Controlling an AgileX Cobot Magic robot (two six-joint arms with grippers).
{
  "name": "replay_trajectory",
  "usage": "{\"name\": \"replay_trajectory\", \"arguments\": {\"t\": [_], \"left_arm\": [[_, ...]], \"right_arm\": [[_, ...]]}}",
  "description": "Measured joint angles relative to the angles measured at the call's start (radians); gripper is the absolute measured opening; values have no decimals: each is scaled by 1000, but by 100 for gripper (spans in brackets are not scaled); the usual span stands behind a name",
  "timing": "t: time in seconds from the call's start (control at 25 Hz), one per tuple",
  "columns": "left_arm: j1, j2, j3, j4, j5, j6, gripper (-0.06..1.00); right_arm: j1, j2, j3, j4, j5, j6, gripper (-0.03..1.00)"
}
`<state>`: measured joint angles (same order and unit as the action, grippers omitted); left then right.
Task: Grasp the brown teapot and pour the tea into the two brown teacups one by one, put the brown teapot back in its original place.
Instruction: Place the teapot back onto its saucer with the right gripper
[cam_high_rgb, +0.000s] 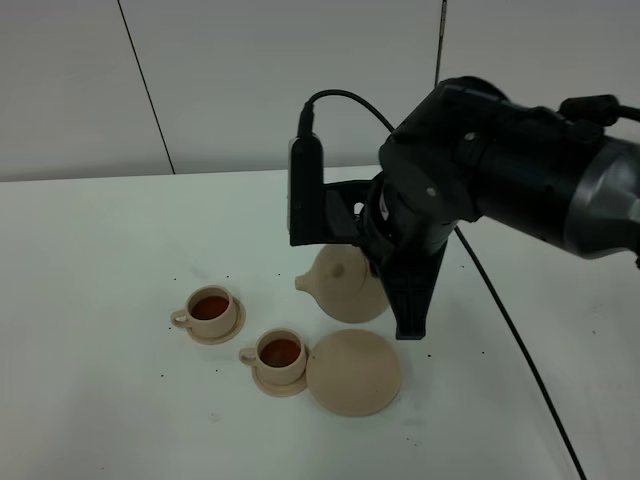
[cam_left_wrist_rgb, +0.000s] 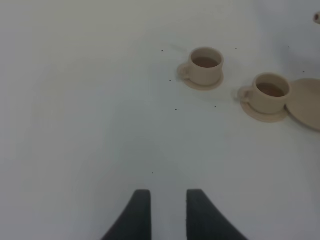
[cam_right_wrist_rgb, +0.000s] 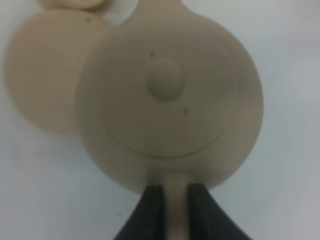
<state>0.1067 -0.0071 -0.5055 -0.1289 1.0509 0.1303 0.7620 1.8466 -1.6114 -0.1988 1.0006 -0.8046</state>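
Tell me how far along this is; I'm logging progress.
Done: both cups hold tea. In hand: the right gripper is shut on the teapot handle, beside the empty big saucer. Left: set the teapot on that saucer and release.

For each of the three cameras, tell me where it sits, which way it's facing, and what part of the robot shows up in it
Exterior high: mounted above, looking down at the table; shows the right arm over the brown teapot, two brown teacups and large saucer.
Left wrist: on the left arm, looking across the table past the left gripper, jaws apart, holding nothing.
Right wrist: on the right arm, looking straight down at the teapot lid; right gripper clamps the handle.
Shared: all three show the large saucer; exterior and left wrist both show the cups.
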Motion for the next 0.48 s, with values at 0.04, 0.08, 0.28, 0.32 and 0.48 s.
{"name": "replay_trajectory", "arguments": {"t": [0.04,0.08,0.28,0.32,0.48], "left_arm": [[0,0,0,0,0,0,24],[0,0,0,0,0,0,24],[0,0,0,0,0,0,24],[0,0,0,0,0,0,24],[0,0,0,0,0,0,24]], "right_arm": [[-5,-2,0,21,16,0,10],[-11,-3,0,41,29,-2,10],[-39,-3,0,131,56,-30,10],[-45,-3,0,153,56,-38,10],[-78,-3,0,251,57,-86,10]]}}
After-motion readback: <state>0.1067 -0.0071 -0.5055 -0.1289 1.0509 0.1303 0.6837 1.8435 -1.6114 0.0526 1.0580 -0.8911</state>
